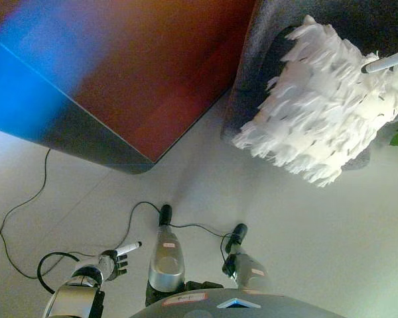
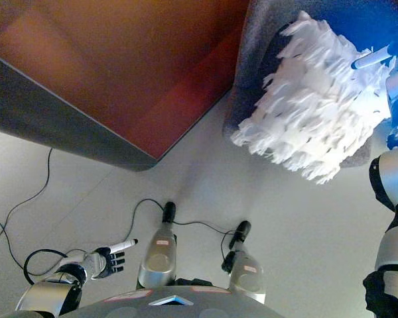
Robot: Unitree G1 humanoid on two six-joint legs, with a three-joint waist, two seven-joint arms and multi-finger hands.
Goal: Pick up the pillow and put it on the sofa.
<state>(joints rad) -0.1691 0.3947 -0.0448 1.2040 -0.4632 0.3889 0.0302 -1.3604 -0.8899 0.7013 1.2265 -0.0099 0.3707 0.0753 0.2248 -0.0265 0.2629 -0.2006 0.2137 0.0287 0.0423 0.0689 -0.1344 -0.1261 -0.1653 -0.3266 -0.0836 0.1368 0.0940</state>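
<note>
Left eye view: pillow (image 1: pixel 325 106), white and shaggy, lying on the grey sofa (image 1: pixel 252 73) at upper right, its lower edge hanging over the seat's front. Right hand (image 1: pixel 388 63) shows only as a white-tipped finger reaching in from the right edge, touching the pillow's upper right side; cannot tell how the remaining fingers stand. Left hand (image 1: pixel 116 258) low at lower left, idle above the floor (image 1: pixel 298 225), one white-tipped finger straight, the others spread open too, holding nothing. Dark reddish table (image 1: pixel 139 66) fills the upper left.

Right eye view: same layout; right arm rises along the right edge to the pillow (image 2: pixel 318 99), hand mostly hidden. Looks like the placing step, nearly done. Next move likely calls for nudging the pillow further back onto the seat, then drawing the right hand away without dragging the fringe.
</note>
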